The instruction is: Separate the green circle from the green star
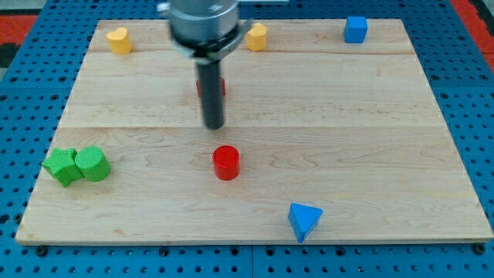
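Observation:
The green circle (93,164) sits at the view's lower left on the wooden board (370,139). The green star (62,166) touches it on its left side. My tip (213,126) is near the board's middle, well to the right of and above both green blocks. It is just above a red cylinder (226,162), apart from it. The rod partly hides a second red block (221,86) behind it.
A yellow block (118,39) lies at the view's top left, another yellow block (257,36) at top centre. A blue cube (355,28) is at top right. A blue triangle (305,221) lies near the bottom edge, right of centre.

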